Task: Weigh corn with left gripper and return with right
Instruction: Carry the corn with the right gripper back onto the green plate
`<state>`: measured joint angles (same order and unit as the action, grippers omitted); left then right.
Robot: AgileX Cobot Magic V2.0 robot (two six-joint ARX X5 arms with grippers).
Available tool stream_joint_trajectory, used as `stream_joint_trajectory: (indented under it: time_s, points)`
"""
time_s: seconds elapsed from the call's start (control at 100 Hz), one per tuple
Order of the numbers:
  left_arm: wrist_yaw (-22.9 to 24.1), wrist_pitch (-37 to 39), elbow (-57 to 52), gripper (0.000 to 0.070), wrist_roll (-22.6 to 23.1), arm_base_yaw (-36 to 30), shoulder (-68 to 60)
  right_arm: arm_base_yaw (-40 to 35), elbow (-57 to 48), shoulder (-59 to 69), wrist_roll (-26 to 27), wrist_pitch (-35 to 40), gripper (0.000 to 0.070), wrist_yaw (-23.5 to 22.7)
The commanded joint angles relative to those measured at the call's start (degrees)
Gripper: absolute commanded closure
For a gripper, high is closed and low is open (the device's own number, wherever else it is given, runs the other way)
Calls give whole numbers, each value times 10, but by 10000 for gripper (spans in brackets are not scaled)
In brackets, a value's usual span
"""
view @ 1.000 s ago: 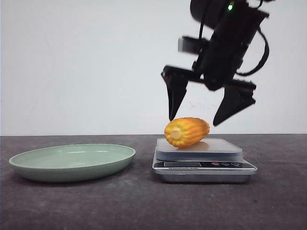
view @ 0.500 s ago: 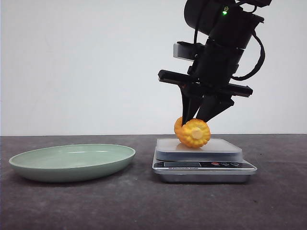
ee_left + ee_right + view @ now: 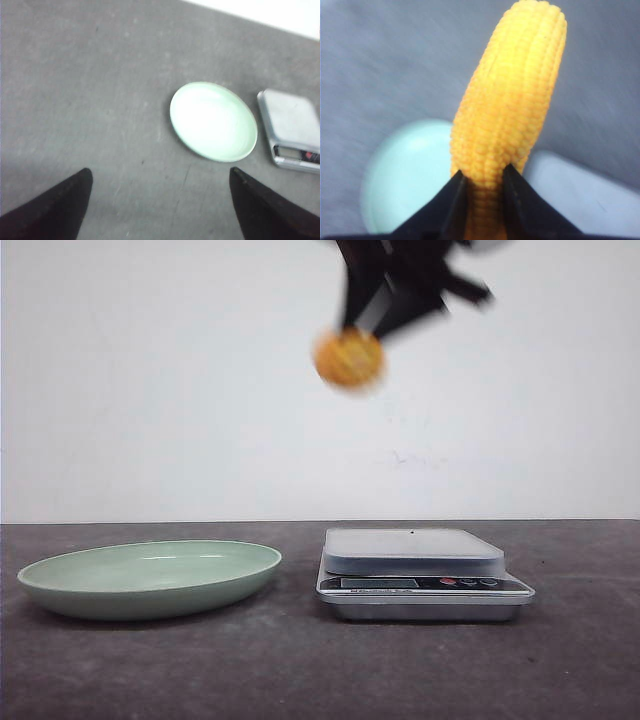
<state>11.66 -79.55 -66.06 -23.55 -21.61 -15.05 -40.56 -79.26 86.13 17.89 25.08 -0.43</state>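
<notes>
Two grippers are telling different stories. Starting left of the scale [image 3: 425, 573], we are seeing the green plate [image 3: 150, 578] sitting on the dark table [image 3: 300, 670]. The left gripper [image 3: 160, 200] is out of the front view, but its wrist camera is showing its fingers spread wide, holding nothing, well above the plate. High above the scale, the right gripper [image 3: 372, 318] is blurring, carrying the corn [image 3: 349, 359]. Our right wrist view is showing what the front blur hides: black fingertips [image 3: 451, 197] pinching one end of the corn. The scale's lettering is too small for us to read.
</notes>
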Motion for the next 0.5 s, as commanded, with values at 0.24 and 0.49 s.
stream_joint_trajectory:
  time_s: [0.24, 0.49]
  points:
    - [-1, 47, -7, 186, 2, -1, -1, -96, -115, 156, 27, 0, 700, 3]
    - [5, 62, -7, 186, 2, -1, -1, -119, -118, 266, 63, -35, 700, 5]
